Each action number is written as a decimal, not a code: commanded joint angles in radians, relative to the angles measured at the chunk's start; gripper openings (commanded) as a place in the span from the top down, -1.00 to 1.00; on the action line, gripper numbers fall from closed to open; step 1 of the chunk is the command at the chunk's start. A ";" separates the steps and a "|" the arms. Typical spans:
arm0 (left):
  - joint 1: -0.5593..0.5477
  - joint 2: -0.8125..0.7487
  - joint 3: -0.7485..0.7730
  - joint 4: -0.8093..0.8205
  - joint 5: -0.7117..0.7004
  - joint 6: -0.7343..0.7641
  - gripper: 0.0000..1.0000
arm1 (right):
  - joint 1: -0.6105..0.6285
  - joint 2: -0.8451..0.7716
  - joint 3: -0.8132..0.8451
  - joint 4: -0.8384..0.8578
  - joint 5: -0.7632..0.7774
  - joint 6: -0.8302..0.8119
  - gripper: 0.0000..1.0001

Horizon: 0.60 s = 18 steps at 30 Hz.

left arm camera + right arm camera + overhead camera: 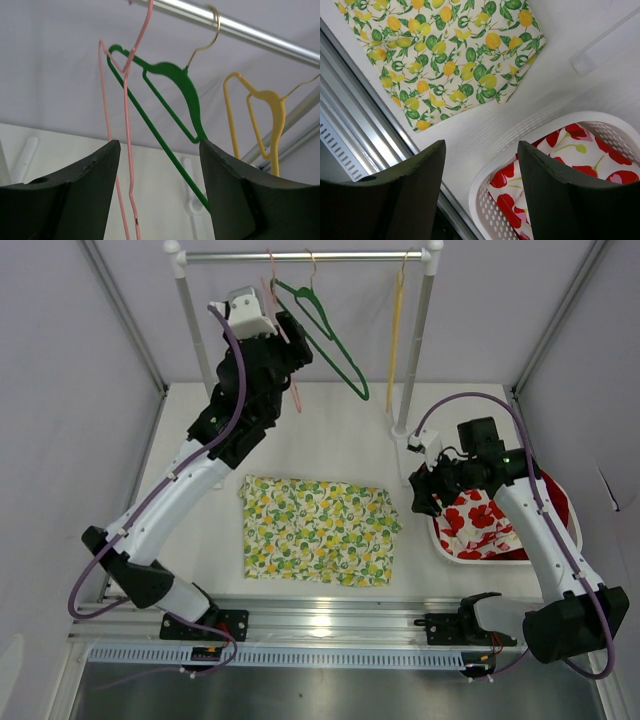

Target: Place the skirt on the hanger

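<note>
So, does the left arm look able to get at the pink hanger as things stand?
Probably yes. The left claw is open and up at the pink hanger, whose wire shows between its fingers in the wrist view. The green hanger crosses close behind, so it might get caught too.

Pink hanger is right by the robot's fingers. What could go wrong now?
1. The pink hanger and the green hanger both cross the gap between the open left fingers, so closing might pinch both.
2. The pink hanger is thin wire, so it might slip or swing on the rail.
3. The skirt lies flat while the right fingers hang over the basket, so lifting it probably needs a new reach.
</note>
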 commanded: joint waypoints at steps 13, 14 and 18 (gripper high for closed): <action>-0.133 0.488 0.632 0.019 -0.322 0.264 -0.55 | -0.028 0.000 0.077 -0.021 -0.029 -0.016 -0.32; -0.137 0.503 0.638 0.048 -0.341 0.278 -0.56 | -0.030 0.001 0.080 -0.024 -0.029 -0.021 -0.32; -0.138 0.603 0.678 0.151 -0.446 0.372 -0.53 | -0.032 0.012 0.095 -0.041 -0.027 -0.030 -0.32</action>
